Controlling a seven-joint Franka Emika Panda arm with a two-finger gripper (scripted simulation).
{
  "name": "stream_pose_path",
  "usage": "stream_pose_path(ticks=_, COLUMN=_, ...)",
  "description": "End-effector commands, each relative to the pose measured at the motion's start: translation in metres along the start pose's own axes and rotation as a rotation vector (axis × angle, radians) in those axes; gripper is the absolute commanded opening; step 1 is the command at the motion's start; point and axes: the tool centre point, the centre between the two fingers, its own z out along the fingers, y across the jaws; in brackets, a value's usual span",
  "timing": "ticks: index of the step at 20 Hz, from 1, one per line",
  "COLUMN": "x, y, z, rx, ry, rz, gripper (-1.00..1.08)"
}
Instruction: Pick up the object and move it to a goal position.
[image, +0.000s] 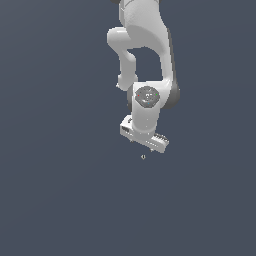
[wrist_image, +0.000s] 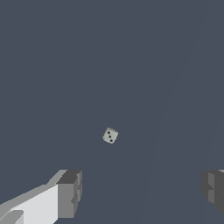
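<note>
The object (image: 143, 157) is a tiny pale grey speck on the dark floor, just below my white gripper (image: 144, 141) in the exterior view. In the wrist view the object (wrist_image: 110, 135) shows as a small pale die-like cube with dark dots, lying ahead of and between my two grey fingertips (wrist_image: 70, 192). My gripper (wrist_image: 140, 192) is open and empty, its jaws wide apart, and it hovers above the object without touching it.
The white arm (image: 145, 45) reaches down from the top of the exterior view. A plain dark grey-blue floor (image: 60, 190) surrounds everything. No goal marker shows.
</note>
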Motion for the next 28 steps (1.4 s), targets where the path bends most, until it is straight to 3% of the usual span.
stream_pose_path(ticks=1, x=0.002, y=-0.003, z=0.005, rx=0.001, ry=0.007, rz=0.068, gripper=1.0)
stream_pose_path(ticks=15, x=0.01, y=-0.019, z=0.031, rx=0.008, ry=0.048, rz=0.382, gripper=1.0)
stream_pose_path(ticks=28, x=0.011, y=-0.023, z=0.037, rx=0.011, ry=0.06, rz=0.457, gripper=1.0)
